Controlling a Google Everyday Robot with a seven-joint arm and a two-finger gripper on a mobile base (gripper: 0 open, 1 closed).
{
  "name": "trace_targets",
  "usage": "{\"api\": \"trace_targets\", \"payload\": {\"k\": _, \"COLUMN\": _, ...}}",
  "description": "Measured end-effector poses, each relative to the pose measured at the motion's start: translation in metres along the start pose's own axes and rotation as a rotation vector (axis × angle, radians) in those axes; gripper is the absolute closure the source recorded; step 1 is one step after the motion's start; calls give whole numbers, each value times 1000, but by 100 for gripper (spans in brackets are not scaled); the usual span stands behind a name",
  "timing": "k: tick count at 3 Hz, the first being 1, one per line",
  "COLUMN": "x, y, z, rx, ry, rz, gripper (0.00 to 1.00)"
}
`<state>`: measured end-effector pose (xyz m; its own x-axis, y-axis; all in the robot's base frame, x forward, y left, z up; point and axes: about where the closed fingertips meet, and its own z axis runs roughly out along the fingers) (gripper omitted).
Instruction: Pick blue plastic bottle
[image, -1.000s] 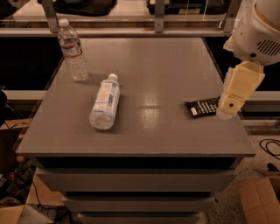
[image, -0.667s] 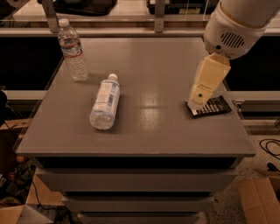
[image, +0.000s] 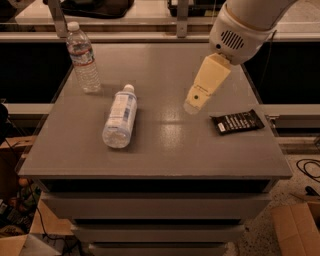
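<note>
The blue plastic bottle lies on its side on the grey table, left of centre, with its white cap pointing away from me. It is clear, with a wide pale blue-and-white label. My gripper hangs over the table right of centre, at the end of the white arm coming in from the upper right. It is about a third of the table's width to the right of the bottle and touches nothing.
A clear ribbed bottle with a narrow white-and-red band stands upright at the back left. A black snack packet lies flat near the right edge, just right of the gripper. Cardboard boxes and cables sit on the floor.
The arm has swung left, from beside the table's right edge over the snack packet toward the table's middle, closer to the lying bottle. The bottles and packet have not moved.
</note>
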<state>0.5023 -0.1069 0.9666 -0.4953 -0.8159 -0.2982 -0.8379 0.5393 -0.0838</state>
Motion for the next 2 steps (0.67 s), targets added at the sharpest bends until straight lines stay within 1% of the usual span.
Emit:
{"api": "trace_targets", "payload": {"k": 1, "x": 0, "y": 0, "z": 0, "rx": 0, "ry": 0, "rz": 0, "gripper": 0}}
{"api": "trace_targets", "payload": {"k": 2, "x": -16, "y": 13, "z": 6, "rx": -20, "ry": 0, "rz": 2, "gripper": 0}}
